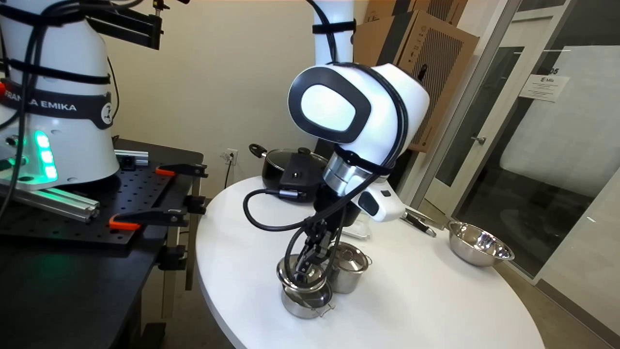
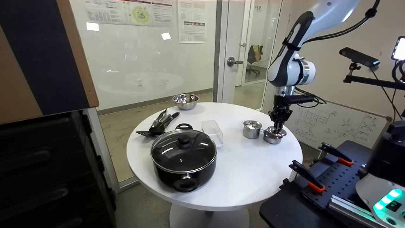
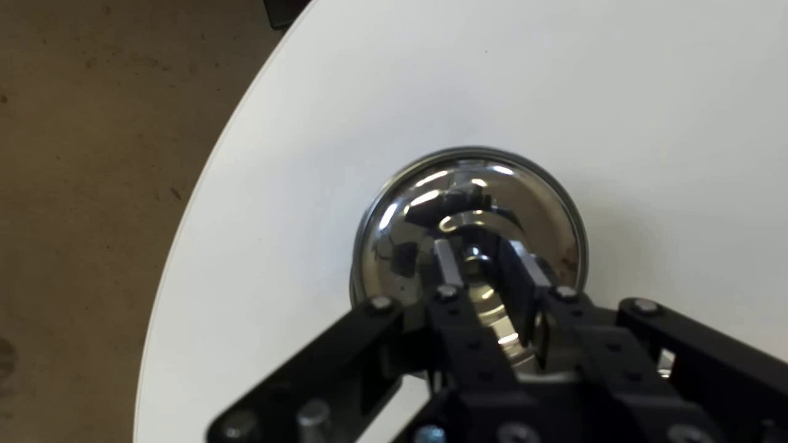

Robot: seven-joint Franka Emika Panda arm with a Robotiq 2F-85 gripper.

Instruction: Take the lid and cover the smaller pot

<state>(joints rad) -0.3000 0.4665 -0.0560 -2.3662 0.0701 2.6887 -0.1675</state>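
1. The hand (image 3: 478,249) is drawn in narrow about the knob (image 3: 473,253) of the lid (image 3: 486,206), apparently carrying it over the smaller pot (image 1: 296,310). Whether lid and pot touch anywhere, I cannot tell.
2. In an exterior view some of the pot's inside shows below the lid. Part of that may be mere height, but lowered off-centre the lid would likely sit half on and tip.
3. The knob is small and looks smooth; uneven contact could let the lid swivel or slip.
4. The taller lidded pot (image 1: 345,279) stands just beside on the table (image 1: 416,295); a broad sideways correction could bump it.
5. Releasing too high could drop the lid askew; pressing too low could shove the pot.
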